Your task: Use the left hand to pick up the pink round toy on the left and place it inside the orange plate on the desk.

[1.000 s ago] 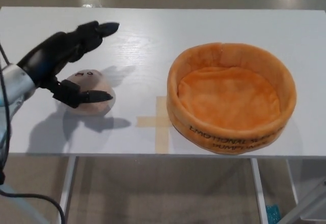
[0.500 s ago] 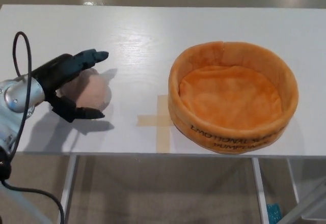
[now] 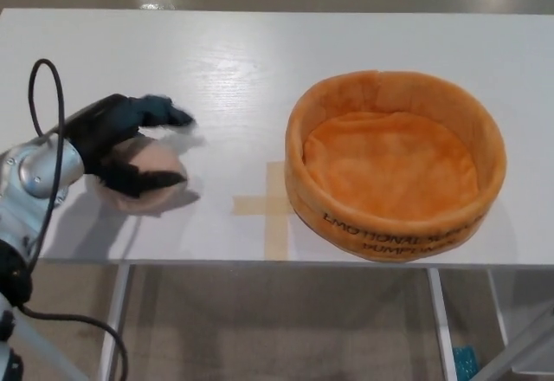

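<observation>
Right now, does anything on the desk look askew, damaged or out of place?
Nothing stands out. The orange plate sits upright and empty on the desk, beside the tape cross. The left hand wraps the pink round toy, which looks intact.

Bright overhead light, soft shadows

My left hand (image 3: 121, 143) comes in from the left side, low over the desk, with the silver forearm angling up from the bottom-left corner and a black cable looping over the wrist. Fingers are curled: the two thick ones (image 3: 164, 113) reach over the top of the pink round toy (image 3: 154, 166), and the thumb wraps under the front of it, so I've got it cupped. My right hand doesn't show at all.
</observation>
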